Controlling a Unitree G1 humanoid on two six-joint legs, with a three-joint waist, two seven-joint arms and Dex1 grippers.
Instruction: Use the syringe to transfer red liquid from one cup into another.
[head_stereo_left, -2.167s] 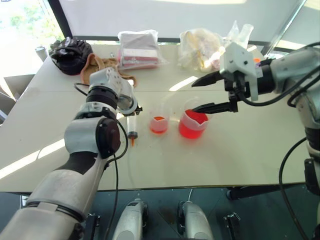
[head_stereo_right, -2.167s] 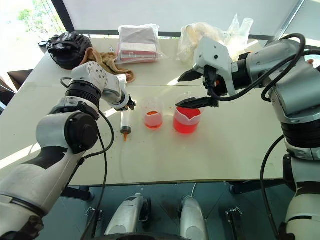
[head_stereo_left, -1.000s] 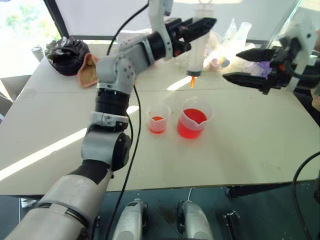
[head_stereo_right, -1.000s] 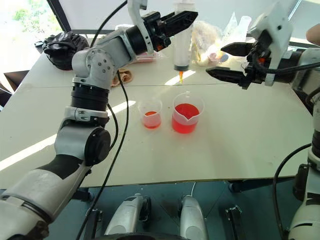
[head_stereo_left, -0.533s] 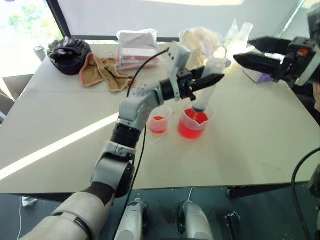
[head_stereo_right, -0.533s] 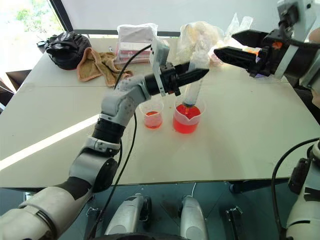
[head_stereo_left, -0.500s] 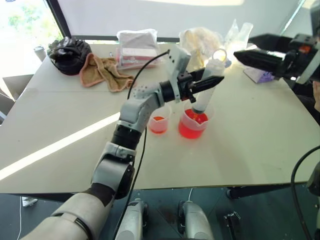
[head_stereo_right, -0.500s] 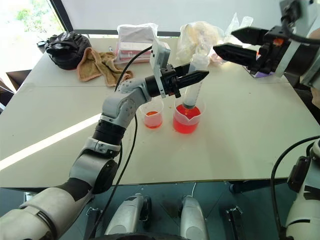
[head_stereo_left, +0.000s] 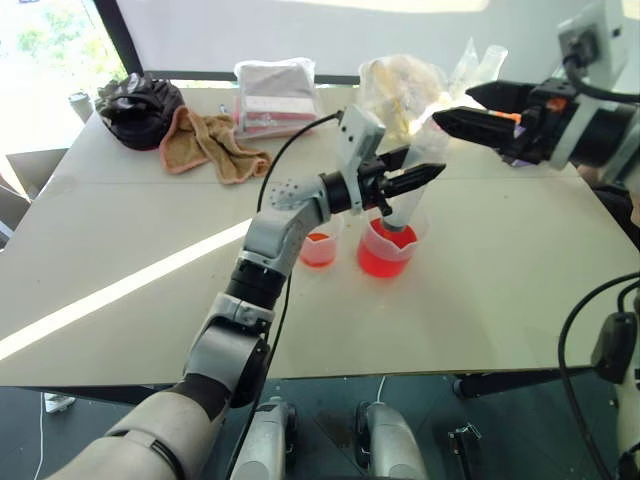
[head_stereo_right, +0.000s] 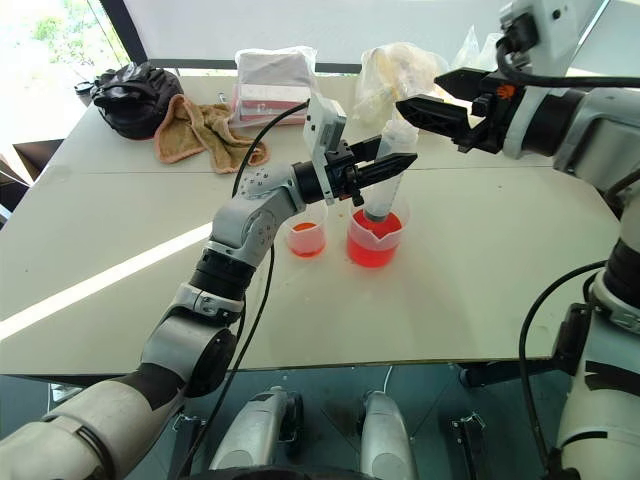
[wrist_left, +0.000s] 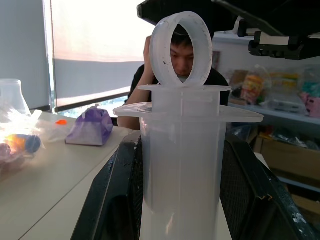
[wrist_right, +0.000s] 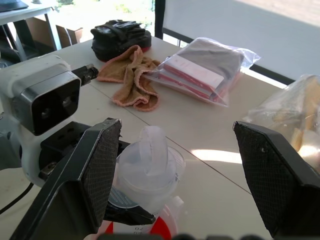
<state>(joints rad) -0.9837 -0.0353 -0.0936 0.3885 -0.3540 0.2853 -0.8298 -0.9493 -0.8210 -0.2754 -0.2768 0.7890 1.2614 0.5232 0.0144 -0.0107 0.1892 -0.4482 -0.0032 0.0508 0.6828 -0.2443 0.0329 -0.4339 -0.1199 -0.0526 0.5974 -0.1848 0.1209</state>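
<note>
1. Red liquid (head_stereo_right: 305, 240), just a little, sits in the smaller beaker (head_stereo_right: 306, 228) on the counter (head_stereo_right: 480, 270).
2. Right beside it, the larger beaker (head_stereo_right: 374, 240) holds a lot more red.
3. The left pincer (head_stereo_right: 385, 170) is clenched on the syringe (head_stereo_right: 388, 170), which leans with its tip down in the larger beaker.
4. The right pincer (head_stereo_right: 432, 103) hangs spread wide near the plunger ring, touching nothing.
</note>
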